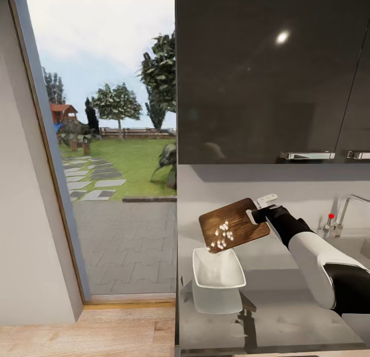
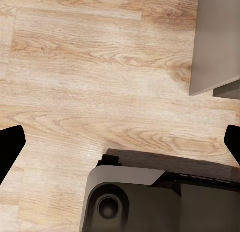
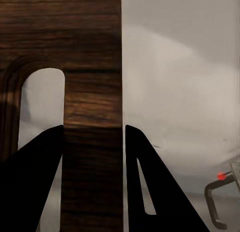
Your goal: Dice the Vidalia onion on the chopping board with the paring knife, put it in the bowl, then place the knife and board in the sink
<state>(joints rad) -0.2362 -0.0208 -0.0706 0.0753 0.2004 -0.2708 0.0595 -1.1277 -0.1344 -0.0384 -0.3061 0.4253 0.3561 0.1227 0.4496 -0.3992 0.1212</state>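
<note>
My right gripper [image 1: 255,213] is shut on the right edge of the chopping board [image 1: 234,225], holding it in the air and tilted down toward the white bowl [image 1: 218,275] on the countertop [image 1: 293,300]. Several small white pieces of diced onion [image 1: 222,236] lie near the board's low corner, right above the bowl's far rim. In the right wrist view the black fingers [image 3: 150,182] clamp the board [image 3: 92,66] beside its handle slot. My left gripper [image 2: 121,139] hangs open over the wood floor [image 2: 100,66]. The paring knife is out of view.
The chrome tap [image 1: 343,208] with its red dot and the sink's corner [image 1: 362,246] are at the right. Dark wall cabinets [image 1: 267,74] hang above. An open doorway [image 1: 113,167] to a garden is left of the counter's end. My base [image 2: 150,197] is below the left gripper.
</note>
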